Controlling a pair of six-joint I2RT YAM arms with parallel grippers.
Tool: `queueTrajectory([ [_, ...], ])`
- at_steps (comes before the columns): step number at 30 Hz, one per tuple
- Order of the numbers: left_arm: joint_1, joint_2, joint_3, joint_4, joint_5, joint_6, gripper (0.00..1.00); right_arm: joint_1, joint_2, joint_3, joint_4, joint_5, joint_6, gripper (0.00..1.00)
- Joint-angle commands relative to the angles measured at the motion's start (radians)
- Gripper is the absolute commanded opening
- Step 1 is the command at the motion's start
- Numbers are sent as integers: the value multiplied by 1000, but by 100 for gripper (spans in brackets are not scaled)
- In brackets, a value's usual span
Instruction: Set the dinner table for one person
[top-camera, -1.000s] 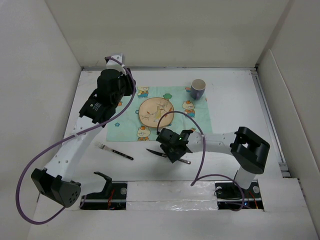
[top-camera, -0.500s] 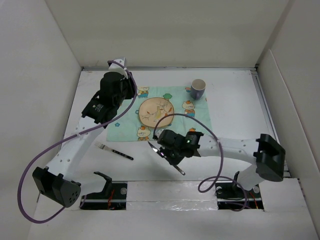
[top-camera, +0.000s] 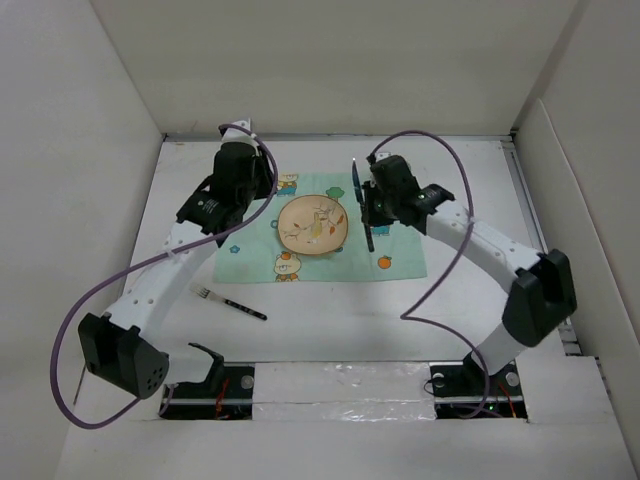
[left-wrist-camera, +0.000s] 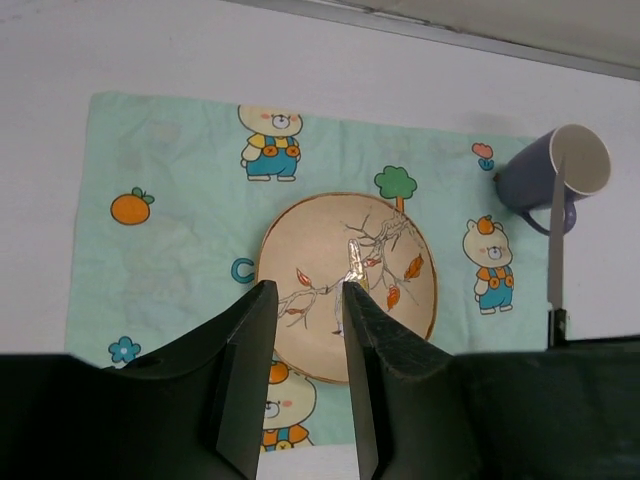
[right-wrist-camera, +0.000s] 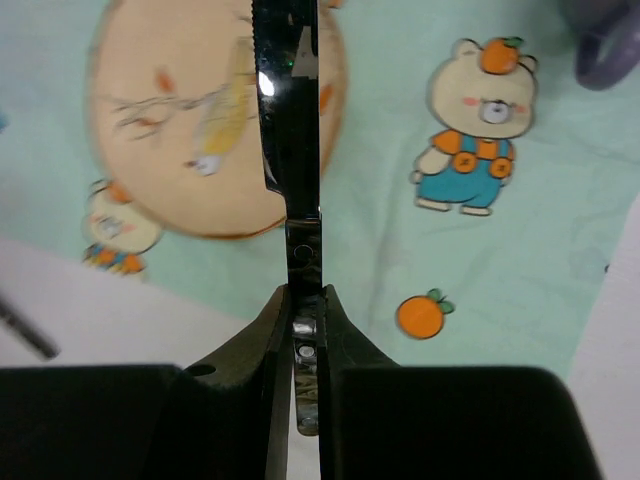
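Note:
On the white dinner table (top-camera: 470, 290) lies a mint-green placemat (top-camera: 395, 255) with a tan plate (top-camera: 312, 225) in its middle. My right gripper (top-camera: 372, 205) is shut on a black-handled knife (top-camera: 362, 200) and holds it above the placemat just right of the plate. In the right wrist view the fingers (right-wrist-camera: 345, 340) clamp the handle, and the blade (right-wrist-camera: 290, 120) points across the plate's edge (right-wrist-camera: 180, 120). My left gripper (top-camera: 247, 185) is open and empty over the placemat's left side. Its own view shows it (left-wrist-camera: 305, 300) above the plate (left-wrist-camera: 330, 260).
A black-handled fork (top-camera: 230, 302) lies on the table near-left of the placemat. A dark blue mug (left-wrist-camera: 560, 175) stands at the placemat's far right corner, hidden under the right arm in the top view. White walls close in the table on three sides.
My right gripper has lifted the knife from the table near the front edge and carried it away to beside the plate. The left gripper has come down slightly.

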Motion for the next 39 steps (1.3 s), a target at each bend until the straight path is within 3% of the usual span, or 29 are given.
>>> queueTrajectory([
  [1,11,-8,-14,-23,-50,-101,29,-47,131,45,45,45,45,0],
  [8,11,-80,-132,-63,-60,-238,28,-145,327,110,57,28,110,0],
  [20,11,-142,-224,-136,-60,-273,28,-154,413,78,91,40,159,0],
  [28,11,-163,-248,-146,-52,-288,28,-154,418,59,91,37,154,7],
  [31,11,-172,-258,-148,-52,-298,28,-145,403,56,85,48,151,15],
  [35,11,-180,-264,-192,-66,-330,31,-135,378,68,62,54,148,34],
  [39,11,-188,-261,-329,-136,-462,35,-135,297,67,51,5,137,45],
])
